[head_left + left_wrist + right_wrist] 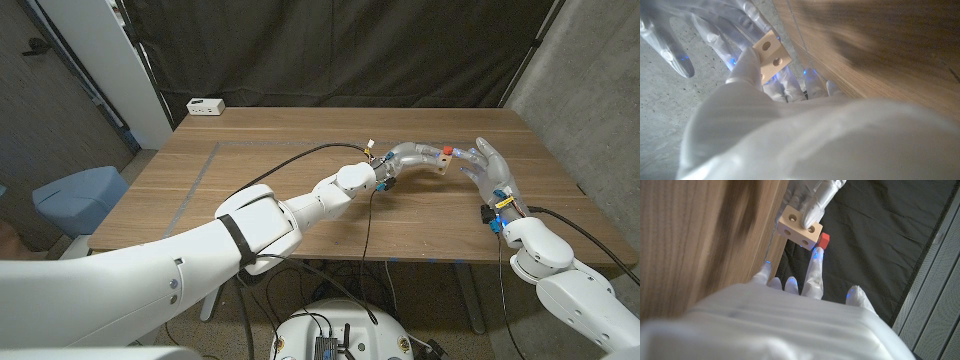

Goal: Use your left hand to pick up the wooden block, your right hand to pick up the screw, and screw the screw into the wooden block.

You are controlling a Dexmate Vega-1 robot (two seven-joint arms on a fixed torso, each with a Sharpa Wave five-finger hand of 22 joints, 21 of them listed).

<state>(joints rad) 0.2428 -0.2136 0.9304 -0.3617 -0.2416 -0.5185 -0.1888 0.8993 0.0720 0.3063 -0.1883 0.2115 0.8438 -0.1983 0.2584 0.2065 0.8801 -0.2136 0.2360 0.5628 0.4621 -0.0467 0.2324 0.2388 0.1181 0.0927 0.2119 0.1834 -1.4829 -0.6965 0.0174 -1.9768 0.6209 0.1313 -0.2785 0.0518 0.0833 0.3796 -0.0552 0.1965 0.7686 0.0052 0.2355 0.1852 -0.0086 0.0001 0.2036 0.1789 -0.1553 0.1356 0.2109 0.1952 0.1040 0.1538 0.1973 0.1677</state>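
Left hand (418,157) pinches wooden block (462,154) aloft over tabletop's right half. Right hand (492,170), fingers spread, fingertip on red screw (445,152). Block light, rigid; grip flat faces, holes clear.

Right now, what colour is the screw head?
Red; the screw shows best in the right wrist view, beside the wooden block.

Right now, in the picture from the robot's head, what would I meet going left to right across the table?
White power strip → left hand → wooden block with the red screw → right hand.
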